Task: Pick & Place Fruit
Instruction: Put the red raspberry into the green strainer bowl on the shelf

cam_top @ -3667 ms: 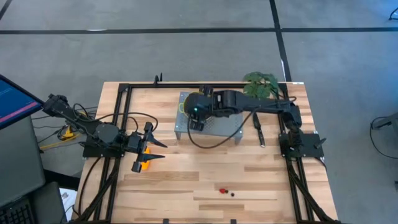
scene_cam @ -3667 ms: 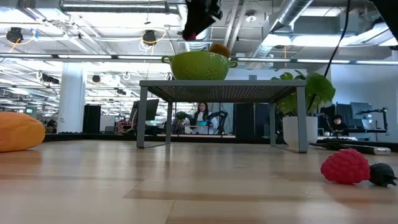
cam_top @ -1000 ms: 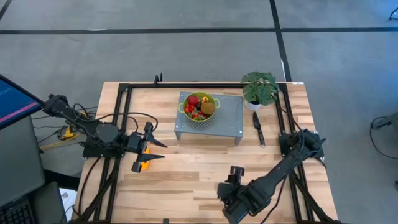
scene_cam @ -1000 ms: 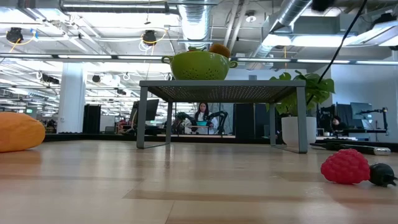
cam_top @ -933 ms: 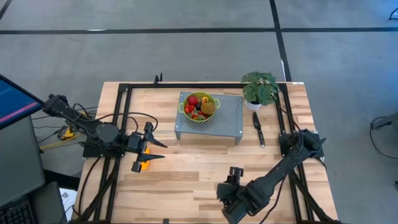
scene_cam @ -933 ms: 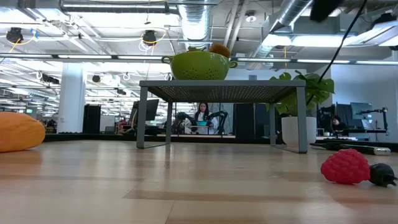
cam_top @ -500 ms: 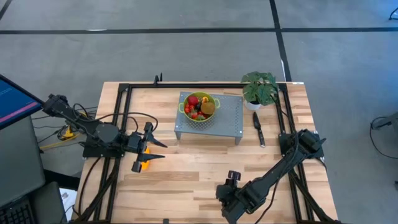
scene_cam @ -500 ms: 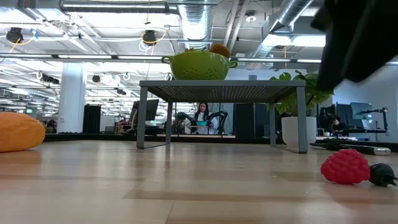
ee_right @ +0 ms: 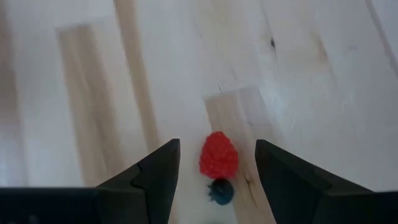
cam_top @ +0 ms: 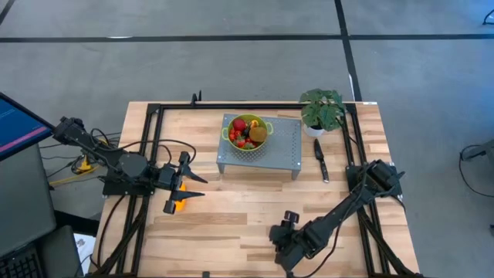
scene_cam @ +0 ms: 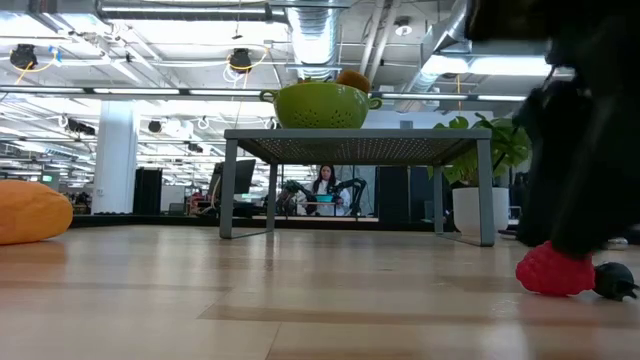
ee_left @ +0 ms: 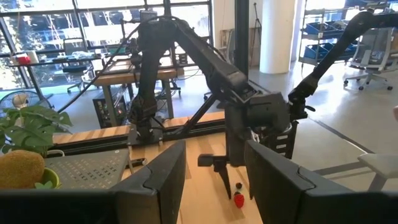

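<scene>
The right pincer [ee_right: 216, 163] is seen low over the front of the wooden desk [cam_top: 231, 224], pointed down at a red raspberry [ee_right: 218, 155] and a small dark berry [ee_right: 221, 191] that lie touching each other on the boards. Its two fingers [ee_right: 155, 171] are spread wide, one to each side of the raspberry, and nothing is gripped between them. In the low view the raspberry [scene_cam: 556, 270] and the dark berry [scene_cam: 614, 281] are found resting on the desk, with the dark bulk of the right arm directly behind and above them.

At the back of the desk a green colander [cam_top: 247, 132] stands on a grey perforated metal stand [cam_top: 285, 147]; a red round fruit [cam_top: 239, 124], a brown-green kiwi [cam_top: 258, 133] and several small pieces are held in it. A potted plant [cam_top: 322, 108] and a black-handled knife [cam_top: 319, 158] are placed just beside the stand.

The left pincer [cam_top: 183, 184] is held at the left side of the desk, partly open and empty, directly over a long orange-yellow fruit [cam_top: 178, 203] lying on the boards.
</scene>
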Robot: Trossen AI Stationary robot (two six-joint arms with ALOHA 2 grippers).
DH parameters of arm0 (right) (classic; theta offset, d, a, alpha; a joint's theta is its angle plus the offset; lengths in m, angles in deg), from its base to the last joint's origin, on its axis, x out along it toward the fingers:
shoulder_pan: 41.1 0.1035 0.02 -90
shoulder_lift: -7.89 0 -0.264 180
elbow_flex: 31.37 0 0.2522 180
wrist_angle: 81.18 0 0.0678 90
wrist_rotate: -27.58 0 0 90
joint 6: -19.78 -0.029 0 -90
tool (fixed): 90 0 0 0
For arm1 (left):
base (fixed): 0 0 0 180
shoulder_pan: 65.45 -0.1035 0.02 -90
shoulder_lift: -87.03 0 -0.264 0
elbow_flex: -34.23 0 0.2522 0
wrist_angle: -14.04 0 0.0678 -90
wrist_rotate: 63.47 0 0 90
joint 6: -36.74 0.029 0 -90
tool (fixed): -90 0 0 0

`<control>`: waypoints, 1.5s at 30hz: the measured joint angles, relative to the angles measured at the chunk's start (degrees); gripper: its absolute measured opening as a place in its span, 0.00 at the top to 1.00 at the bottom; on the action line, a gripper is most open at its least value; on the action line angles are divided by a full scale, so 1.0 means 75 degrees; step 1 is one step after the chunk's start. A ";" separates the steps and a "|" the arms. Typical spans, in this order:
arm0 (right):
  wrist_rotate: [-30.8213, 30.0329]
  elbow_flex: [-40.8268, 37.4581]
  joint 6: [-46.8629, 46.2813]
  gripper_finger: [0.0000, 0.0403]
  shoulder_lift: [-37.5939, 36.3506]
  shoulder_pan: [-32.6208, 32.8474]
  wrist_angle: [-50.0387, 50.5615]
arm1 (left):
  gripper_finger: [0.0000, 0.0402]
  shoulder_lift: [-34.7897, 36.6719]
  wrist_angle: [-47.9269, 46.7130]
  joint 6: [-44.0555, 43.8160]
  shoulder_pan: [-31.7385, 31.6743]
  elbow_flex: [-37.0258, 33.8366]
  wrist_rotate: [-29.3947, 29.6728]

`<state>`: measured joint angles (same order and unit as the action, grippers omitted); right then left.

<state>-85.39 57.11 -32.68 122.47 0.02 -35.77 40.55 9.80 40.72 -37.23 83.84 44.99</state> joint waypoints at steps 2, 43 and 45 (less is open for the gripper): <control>0.0066 -0.0161 -0.0021 0.49 0.0006 -0.0003 -0.0155 | 0.61 0.0000 0.0000 0.0000 0.0001 -0.0001 0.0000; 0.0083 -0.0694 0.0081 0.74 -0.0003 -0.0251 -0.0596 | 0.61 0.0000 0.0000 0.0002 0.0001 0.0001 0.0007; 0.0078 -0.0697 0.0215 0.75 -0.0003 -0.0252 -0.0610 | 0.61 0.0000 0.0000 0.0002 0.0001 -0.0001 0.0006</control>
<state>-84.81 51.89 -31.06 122.45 -1.86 -40.35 40.55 9.80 40.74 -37.22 83.83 45.04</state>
